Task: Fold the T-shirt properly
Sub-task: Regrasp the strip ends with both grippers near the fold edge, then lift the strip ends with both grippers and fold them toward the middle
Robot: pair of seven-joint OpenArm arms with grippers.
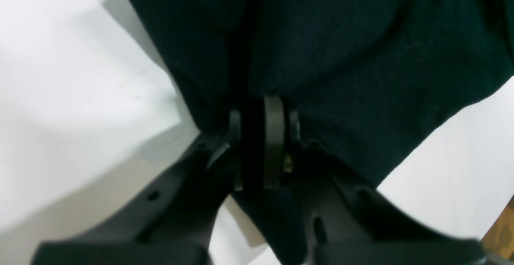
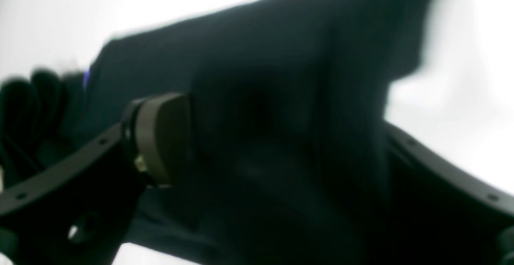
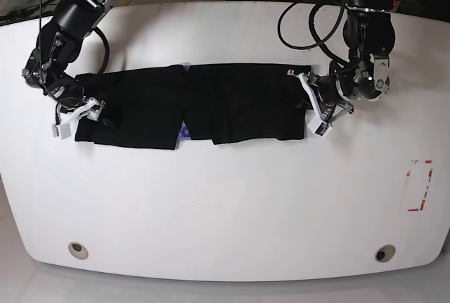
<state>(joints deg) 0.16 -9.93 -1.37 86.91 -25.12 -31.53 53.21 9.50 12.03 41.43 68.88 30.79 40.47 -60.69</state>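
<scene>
the t-shirt lies stretched in a long dark band across the upper middle of the white table, running side to side between the two arms, with a small purple mark showing near its middle at the lower edge. the left gripper sits at the band's end on the right of the base view, and in the left wrist view its pads stand pressed close together with a fold of black cloth between them — the left gripper is pinching the t-shirt, which spreads away from the fingertips and fills most of that view. the right gripper is at the opposite end of the band, touching the cloth. in the right wrist view one tan pad shows on the left while the other finger is buried behind the t-shirt, so the cloth lies between the jaws, but the picture is badly blurred and whether they are pressed onto it cannot be told. a fleck of purple shows at the cloth's far left edge there. the layers of the folded band are hard to separate — black on black hides the seams and sleeves.
</scene>
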